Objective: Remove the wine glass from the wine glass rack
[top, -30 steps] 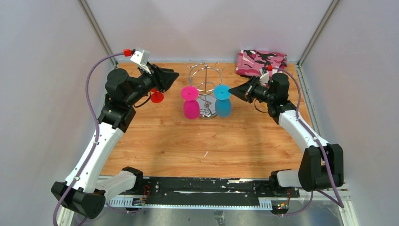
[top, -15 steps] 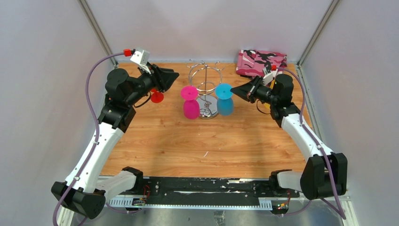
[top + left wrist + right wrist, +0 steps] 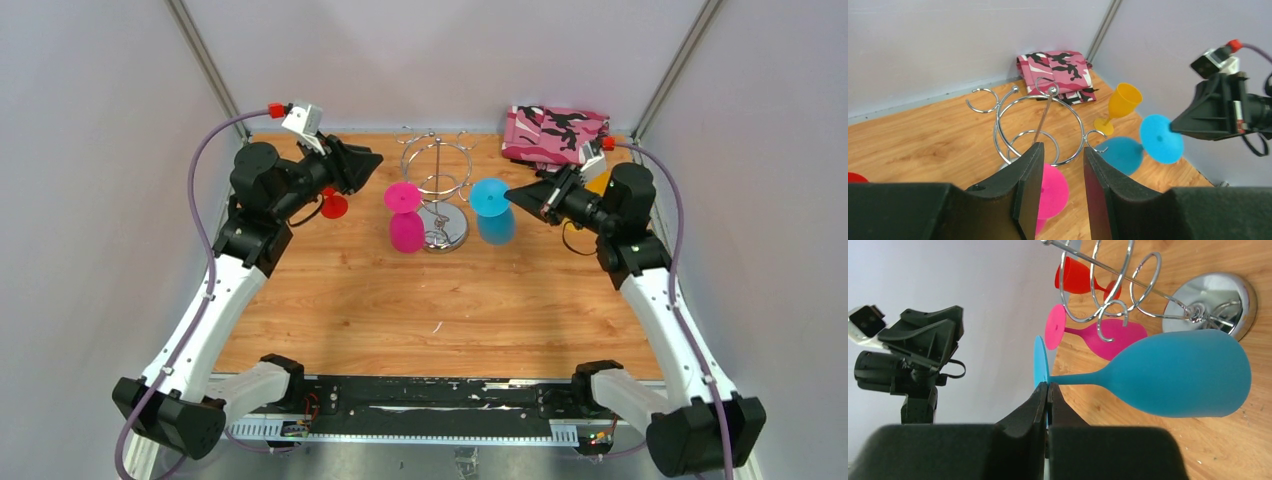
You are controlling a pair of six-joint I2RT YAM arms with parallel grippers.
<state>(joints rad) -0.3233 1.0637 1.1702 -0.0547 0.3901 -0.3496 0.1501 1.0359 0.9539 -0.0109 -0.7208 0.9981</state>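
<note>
The chrome wine glass rack [image 3: 437,190] stands at the back middle of the table, and also shows in the left wrist view [image 3: 1038,125] and the right wrist view [image 3: 1213,300]. A pink wine glass [image 3: 405,215] hangs upside down from its left side. My right gripper [image 3: 513,194] is shut on the foot disc of a blue wine glass [image 3: 494,215] and holds it upside down just right of the rack. Its stem [image 3: 1083,377] is clear of the hooks. My left gripper [image 3: 375,160] is open and empty, left of the pink glass [image 3: 1053,190].
A red glass [image 3: 333,206] sits on the table under the left arm. A yellow glass [image 3: 1120,105] stands at the back right beside a folded pink camouflage cloth [image 3: 555,130]. Grey walls close in the back and both sides.
My right gripper has moved to the right with the blue glass, drawing it off the rack's hook. The left arm has barely shifted.
</note>
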